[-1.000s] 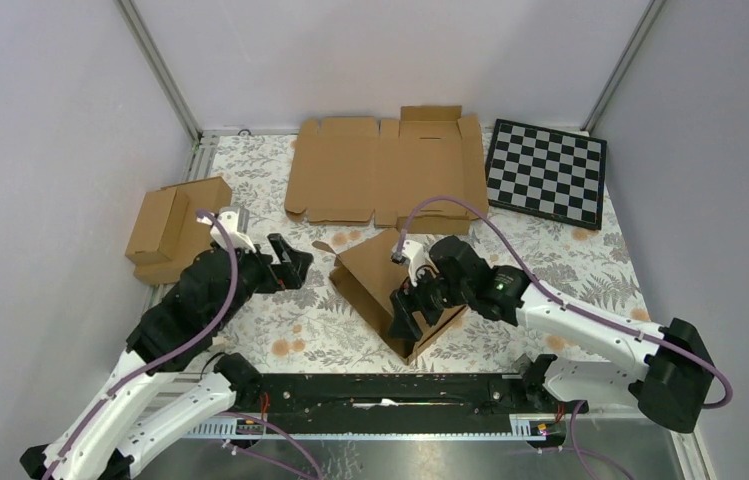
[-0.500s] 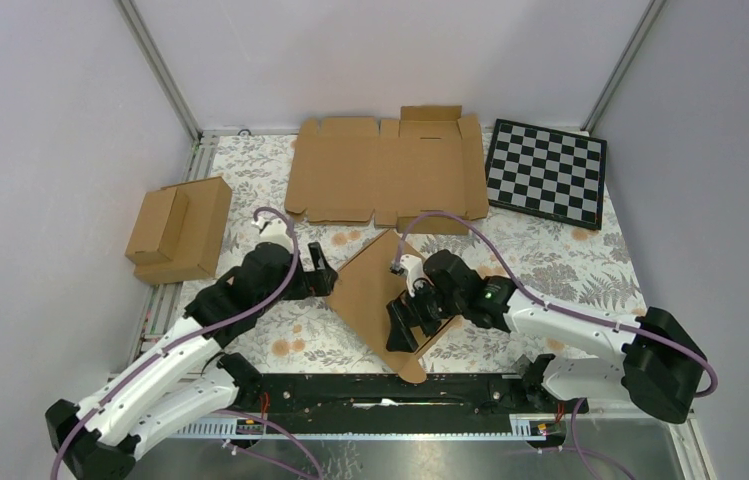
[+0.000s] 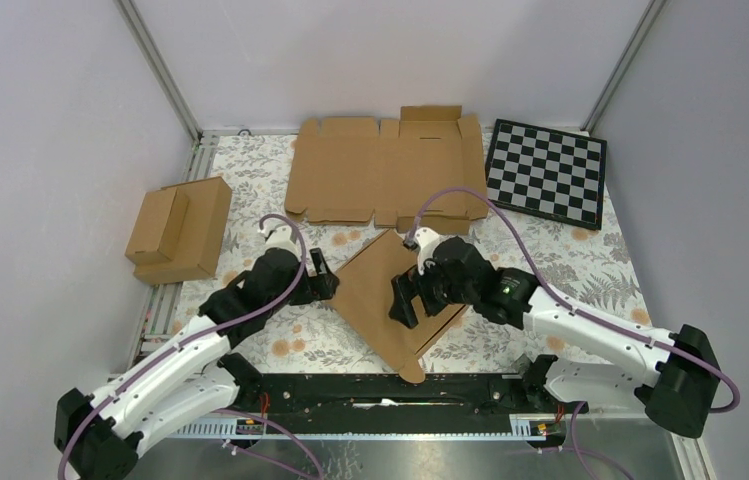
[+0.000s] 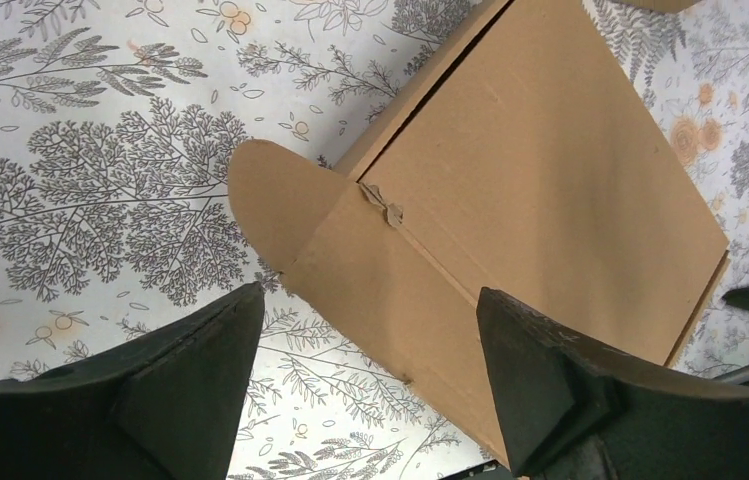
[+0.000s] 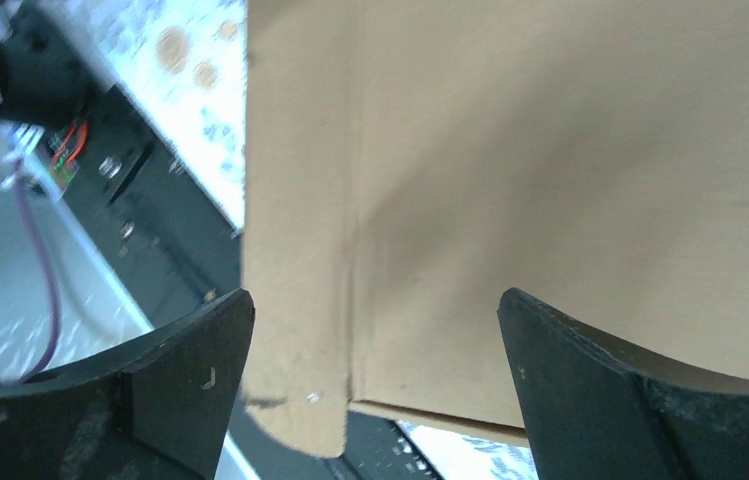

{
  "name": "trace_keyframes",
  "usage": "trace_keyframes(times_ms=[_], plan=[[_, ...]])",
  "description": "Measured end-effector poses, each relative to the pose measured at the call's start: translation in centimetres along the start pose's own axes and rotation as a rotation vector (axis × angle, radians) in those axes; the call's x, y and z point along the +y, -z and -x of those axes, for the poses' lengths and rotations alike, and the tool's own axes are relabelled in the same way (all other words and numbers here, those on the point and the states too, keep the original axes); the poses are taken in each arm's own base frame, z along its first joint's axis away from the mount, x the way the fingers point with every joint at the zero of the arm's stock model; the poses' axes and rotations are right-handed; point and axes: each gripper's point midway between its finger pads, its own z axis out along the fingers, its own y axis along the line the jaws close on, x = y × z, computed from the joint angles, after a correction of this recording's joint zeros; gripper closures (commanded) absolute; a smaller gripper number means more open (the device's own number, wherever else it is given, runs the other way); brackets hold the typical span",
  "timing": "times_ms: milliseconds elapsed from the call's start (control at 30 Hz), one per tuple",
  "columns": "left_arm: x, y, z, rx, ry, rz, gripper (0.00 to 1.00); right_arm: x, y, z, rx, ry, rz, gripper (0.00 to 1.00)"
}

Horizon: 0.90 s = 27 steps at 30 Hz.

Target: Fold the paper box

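Nearest you, a black rail [image 3: 380, 390] runs along the table's edge between the two arm bases. Just beyond it the paper box [image 3: 375, 290] lies on the floral table [image 3: 290, 345], near the middle. It is turned diagonally, so one corner points toward the rail. Its lid is down, showing a plain brown top. A small rounded tab [image 3: 411, 372] sticks out at that near corner, over the table's edge.

Your right gripper [image 3: 402, 302] is over the right half of the lid. Its jaws are spread wide and hold nothing. In the right wrist view the cardboard fills the space between the two black fingers [image 5: 180, 385]. You cannot tell whether they touch the lid.

Your left gripper [image 3: 322, 278] sits just beside the box's left corner. Its jaws are also spread wide and empty. The left wrist view shows the corner between them, with another rounded tab [image 4: 268, 195] lying out on the table beside the box's side wall.

Farther back on the left, two joined small brown boxes [image 3: 178, 230] rest near the table's edge. At the far side a wide, flat cardboard blank [image 3: 385, 170] with notched edges lies open. A black and white checkerboard [image 3: 547, 172] sits to its right, near the far right corner.
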Motion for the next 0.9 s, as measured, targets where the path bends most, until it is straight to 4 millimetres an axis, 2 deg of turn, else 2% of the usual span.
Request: trace_keyframes(times_ms=[167, 267, 367, 467, 533, 733, 800, 900], plan=[[-0.1, 1.3, 0.6, -0.039, 0.053, -0.027, 0.24, -3.7, 1.1, 3.5, -0.074, 0.005, -0.256, 0.0], [-0.2, 1.6, 0.2, -0.04, 0.089, -0.049, 0.32, -5.9, 1.2, 5.6, -0.088, -0.038, -0.338, 0.0], [0.2, 1.1, -1.2, -0.007, 0.115, -0.05, 0.4, -9.9, 1.5, 6.7, -0.109, -0.155, -0.409, 0.0], [0.8, 0.5, -3.0, 0.044, 0.132, -0.046, 0.41, -12.2, 1.5, 6.3, -0.115, -0.231, -0.444, 0.0], [1.1, 0.2, -4.1, 0.076, 0.146, -0.041, 0.42, -12.5, 0.9, 5.9, -0.097, -0.252, -0.432, 0.0], [1.0, -0.5, -5.0, 0.096, 0.173, -0.054, 0.55, -13.6, -2.3, 3.5, 0.008, -0.299, -0.388, 0.0], [1.3, -1.0, -5.6, 0.106, 0.182, -0.05, 0.6, -13.5, -2.9, 2.4, 0.044, -0.311, -0.369, 0.0], [1.8, -1.6, -6.6, 0.122, 0.196, -0.045, 0.62, -13.2, -3.2, 1.1, 0.08, -0.323, -0.344, 0.0]])
